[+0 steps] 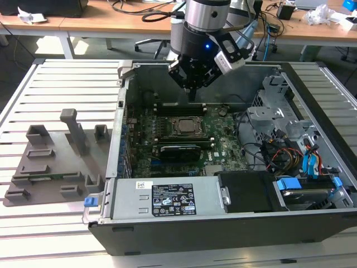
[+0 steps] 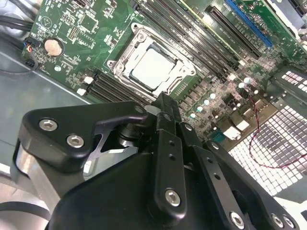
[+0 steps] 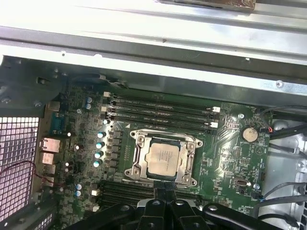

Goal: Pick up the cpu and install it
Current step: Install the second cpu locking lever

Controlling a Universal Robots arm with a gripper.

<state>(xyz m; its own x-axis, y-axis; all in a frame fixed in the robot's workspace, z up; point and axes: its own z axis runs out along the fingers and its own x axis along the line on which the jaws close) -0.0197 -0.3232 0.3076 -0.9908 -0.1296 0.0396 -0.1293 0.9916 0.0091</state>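
In the exterior view, the gripper hangs inside an open computer case, just above the green board. Its fingers come to a closed point with nothing between them. The cpu lies flat in its socket frame near the board's middle, below and near the fingertips. A grey fixture sits on the slatted table, to the case's left in this view. In the second wrist view, the cpu shows a pale metal top inside the frame; memory slots run alongside. In the first wrist view, the cpu sits level, framed on all sides. It looks light, stiff and smooth, probably fragile underneath; only its edges offer a hold, and the frame crowds them.
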